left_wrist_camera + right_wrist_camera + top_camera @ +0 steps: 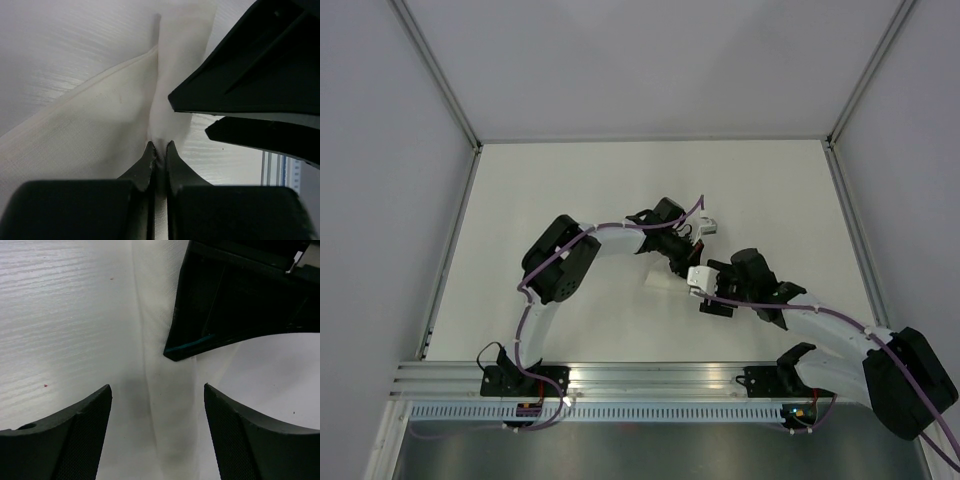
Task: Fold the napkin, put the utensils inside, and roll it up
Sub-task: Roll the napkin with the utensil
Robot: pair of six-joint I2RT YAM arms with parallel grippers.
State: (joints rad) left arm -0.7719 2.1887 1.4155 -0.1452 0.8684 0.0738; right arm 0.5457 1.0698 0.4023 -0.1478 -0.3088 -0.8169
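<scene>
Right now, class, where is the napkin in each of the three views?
Top external: napkin near the centre of the white table.
Left wrist: centre-left, pinched by the left gripper.
Right wrist: down the middle, between the right gripper's open fingers.
Shared landmark: the white table.

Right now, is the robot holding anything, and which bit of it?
The left tool is shut on the napkin, pinching a raised fold of the cloth. The right tool is open and holds nothing.

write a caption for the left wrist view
Left gripper shut on a raised fold of the napkin, right gripper alongside.
</scene>
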